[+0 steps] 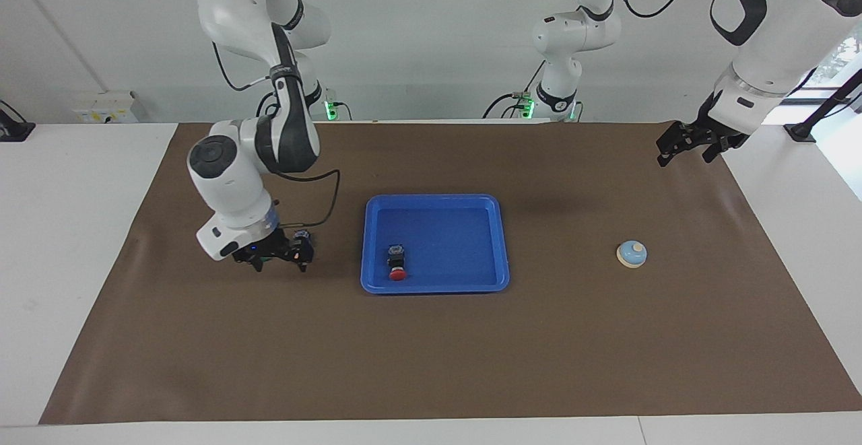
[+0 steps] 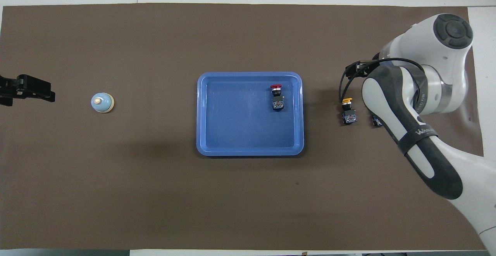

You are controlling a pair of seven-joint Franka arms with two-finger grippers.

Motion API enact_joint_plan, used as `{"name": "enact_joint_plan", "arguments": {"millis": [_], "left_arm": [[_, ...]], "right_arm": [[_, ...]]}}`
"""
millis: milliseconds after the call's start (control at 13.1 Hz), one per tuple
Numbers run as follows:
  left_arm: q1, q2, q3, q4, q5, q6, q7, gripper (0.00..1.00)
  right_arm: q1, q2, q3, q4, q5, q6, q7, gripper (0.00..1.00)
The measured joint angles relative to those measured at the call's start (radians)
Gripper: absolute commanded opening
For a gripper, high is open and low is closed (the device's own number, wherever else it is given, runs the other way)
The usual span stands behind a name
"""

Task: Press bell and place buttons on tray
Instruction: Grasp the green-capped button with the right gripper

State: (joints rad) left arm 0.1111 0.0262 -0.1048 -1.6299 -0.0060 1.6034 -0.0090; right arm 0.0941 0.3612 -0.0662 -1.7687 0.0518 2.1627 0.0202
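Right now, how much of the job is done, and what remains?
Done: red button lies in the tray. In hand: open right gripper is over the green and yellow buttons, holding nothing. Left: both buttons. Left gripper waits, open, away from the bell.

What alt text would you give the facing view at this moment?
The right gripper hangs open over the green and yellow buttons near the right arm's end of a brown mat, while the red button lies in the blue tray. The left gripper waits, open, above the mat's corner; the bell sits alone.
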Motion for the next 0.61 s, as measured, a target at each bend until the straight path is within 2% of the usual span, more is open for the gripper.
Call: {"name": "enact_joint_plan", "arguments": {"millis": [228, 456, 608], "left_arm": [[0.000, 0.000, 0.000, 0.000, 0.000, 0.000, 0.000, 1.00], [0.000, 0.000, 0.000, 0.000, 0.000, 0.000, 0.000, 1.00], [0.000, 0.000, 0.000, 0.000, 0.000, 0.000, 0.000, 1.00]], "right_arm": [[-0.064, -0.020, 0.000, -0.088, 0.000, 0.029, -0.083, 1.00], [-0.060, -0.048, 0.008, -0.207, 0.000, 0.144, -0.092, 1.00], [-0.060, -0.059, 0.009, -0.240, 0.000, 0.161, -0.123, 1.00]]}}
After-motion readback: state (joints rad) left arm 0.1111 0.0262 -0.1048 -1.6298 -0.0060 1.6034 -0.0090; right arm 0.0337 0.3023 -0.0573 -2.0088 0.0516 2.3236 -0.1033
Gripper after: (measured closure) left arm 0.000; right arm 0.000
